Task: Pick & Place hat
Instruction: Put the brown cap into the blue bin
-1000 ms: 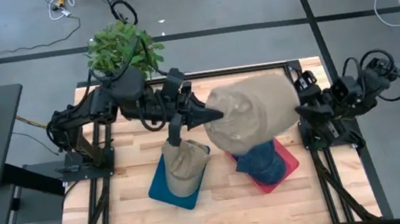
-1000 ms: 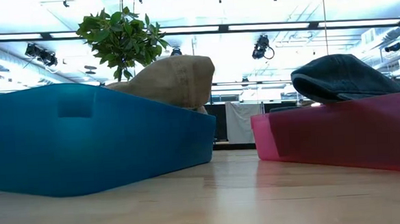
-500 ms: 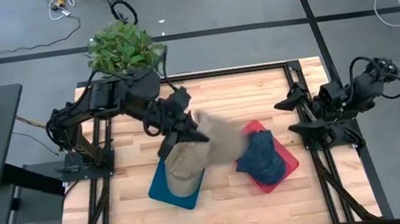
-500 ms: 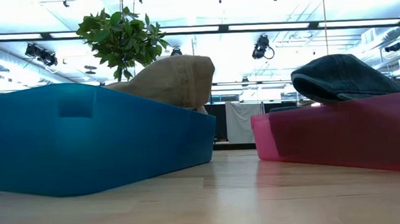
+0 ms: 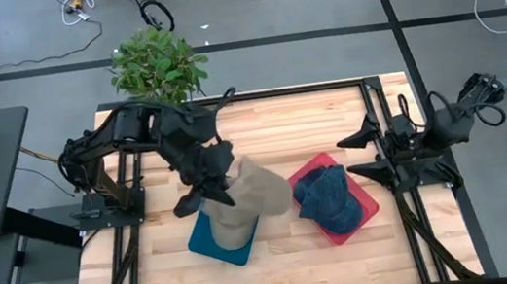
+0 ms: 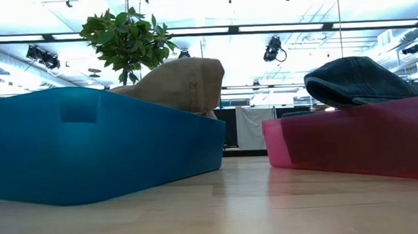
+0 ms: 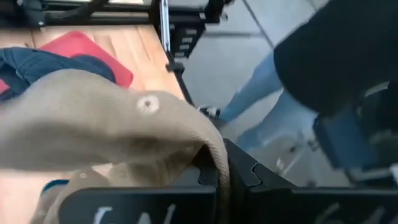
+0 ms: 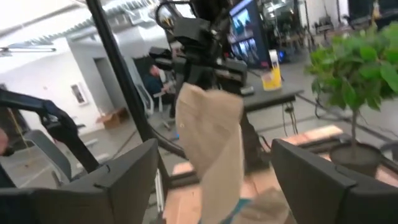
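My left gripper point(image 5: 209, 189) is shut on a tan hat point(image 5: 258, 190) and hovers over the blue bin point(image 5: 210, 246). A second tan hat point(image 5: 230, 225) rests in that bin and shows above its wall in the low view point(image 6: 182, 81). A dark blue hat point(image 5: 330, 201) lies in the red bin point(image 5: 368, 207), its crown rising over the rim point(image 6: 357, 80). My right gripper point(image 5: 361, 153) is open at the table's right edge and touches nothing. The right wrist view shows the held tan hat point(image 8: 211, 146) hanging from the left arm. My left gripper pinches the tan hat by its rim edge point(image 7: 216, 158) between the two fingers. The crown with its top button point(image 7: 147, 104) spreads out ahead of the fingers, toward the table's right. The hat hangs above the blue bin, beside the hat lying there; whether they touch I cannot tell.
A potted plant point(image 5: 157, 64) stands at the table's far left corner. Bare wood lies along the near edge point(image 5: 290, 270) and far of the bins point(image 5: 300, 121). A person in jeans point(image 7: 261, 81) shows beyond the table in the left wrist view.
My left gripper has carried the tan hat down, toward the table's left and near side, from high over the red bin to a spot still high above the blue bin. My right gripper has opened and come down. The hats in the bins have stayed put.
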